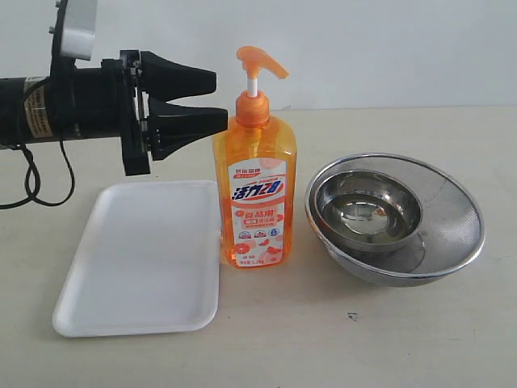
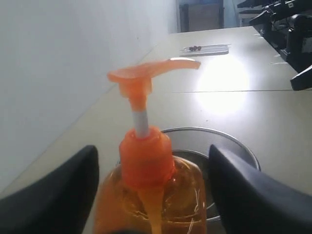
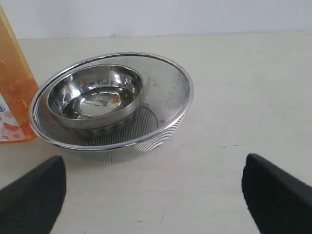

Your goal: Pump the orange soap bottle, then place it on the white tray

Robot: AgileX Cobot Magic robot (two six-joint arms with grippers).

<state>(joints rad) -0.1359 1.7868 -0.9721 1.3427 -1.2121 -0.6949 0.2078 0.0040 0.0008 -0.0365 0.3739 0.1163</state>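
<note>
My left gripper (image 1: 220,101) reaches in level from the left side of the table (image 1: 323,339), and its two black fingers (image 2: 63,190) stand apart, just to the left of the orange soap bottle (image 1: 254,194) at the height of its shoulder. In my left wrist view I see a gap between each finger and the orange collar (image 2: 146,156), so I am clamped on nothing; the exterior view puts my lower fingertip very close to the bottle's shoulder, and I cannot tell from there whether it touches. The bottle stands upright on the table, not on the white tray (image 1: 141,259): its base sits just beside the tray's right rim, between the tray and the steel bowls. The pump head (image 2: 146,73) is up, with the white stem (image 2: 141,122) showing below it, and its spout points toward the bowls. The label (image 1: 257,214) faces the exterior camera. To the right of the bottle a wide mesh bowl (image 1: 452,218) holds a smaller steel bowl (image 1: 367,212) nested inside it. My right gripper (image 3: 153,163) hangs above the table near the mesh bowl, its fingers (image 3: 34,195) spread wide with only bare tabletop between them, holding nothing.
</note>
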